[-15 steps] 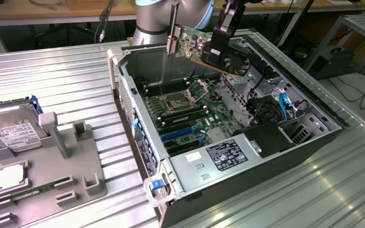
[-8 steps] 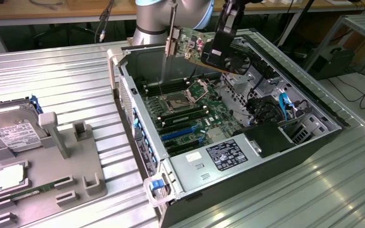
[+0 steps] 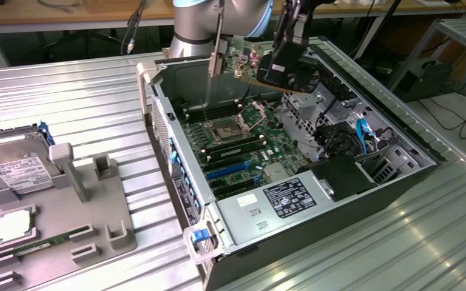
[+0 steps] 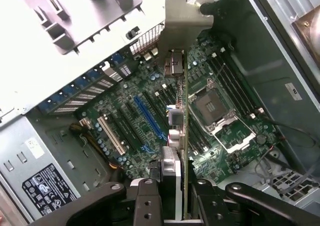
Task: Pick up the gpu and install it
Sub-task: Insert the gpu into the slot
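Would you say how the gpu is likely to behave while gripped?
Probably stiff: the gpu extends straight from the gripper. Likely fragile, as it carries exposed components. Its metal bracket may weight the free end.

Matt silver metal bracket [image 4: 186,16] on the gpu [image 3: 245,60]; shiny ribbed metal table [image 3: 71,109]

1. Gpu [image 3: 245,60]: I am holding it in my claw [image 3: 284,56], hanging above the open case [image 3: 314,242], over the motherboard [image 3: 241,145] lying inside.
2. Case: sitting on the table [image 3: 79,103], at the exterior view's right.
3. Rack [image 3: 95,224]: sitting at the exterior view's left, well apart from the case, carrying the hard drive [image 3: 14,170] and memory stick [image 3: 31,247].
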